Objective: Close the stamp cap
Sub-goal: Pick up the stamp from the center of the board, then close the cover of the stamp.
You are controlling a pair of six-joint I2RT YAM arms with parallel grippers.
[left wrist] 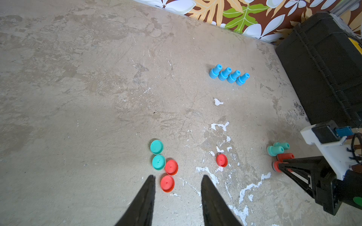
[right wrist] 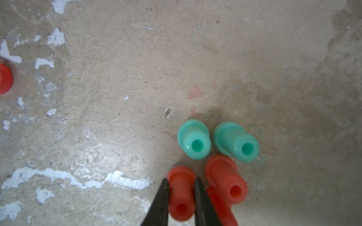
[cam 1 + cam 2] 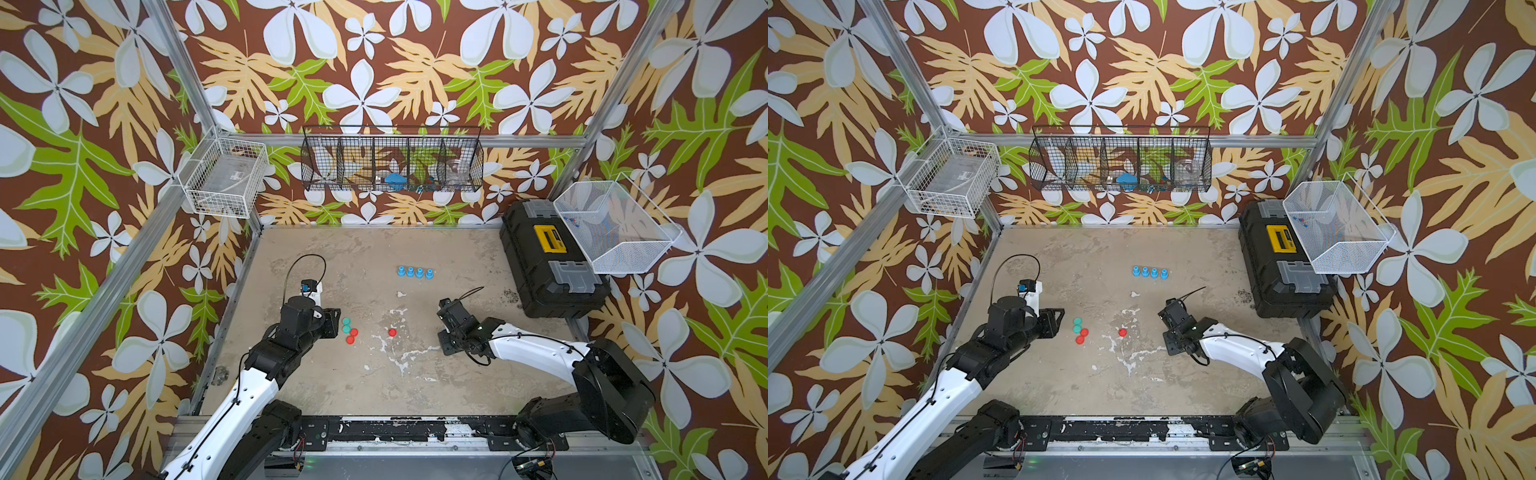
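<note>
Right tool (image 2: 181, 180) clamps a red stamp (image 2: 181, 195); the caps lie loose on the surface (image 3: 374, 374).

In the right wrist view the narrow black fingers press both sides of the upright red stamp, which stands just beside a second red stamp (image 2: 225, 180) and two green stamps (image 2: 195, 140). In both top views this group is hidden under the right arm (image 3: 532, 353), right of centre. The left tool (image 1: 178, 176) hangs with a moderate gap and nothing in it, above two red caps (image 1: 171, 167) and two green caps (image 1: 156, 147), clustered left of centre in a top view (image 3: 349, 330). A lone red cap (image 3: 392, 332) lies at mid-frame, between the arms. Four blue stamps (image 3: 414, 272) stand in a row above centre, and a black toolbox (image 3: 548, 266) sits at the right.
</note>
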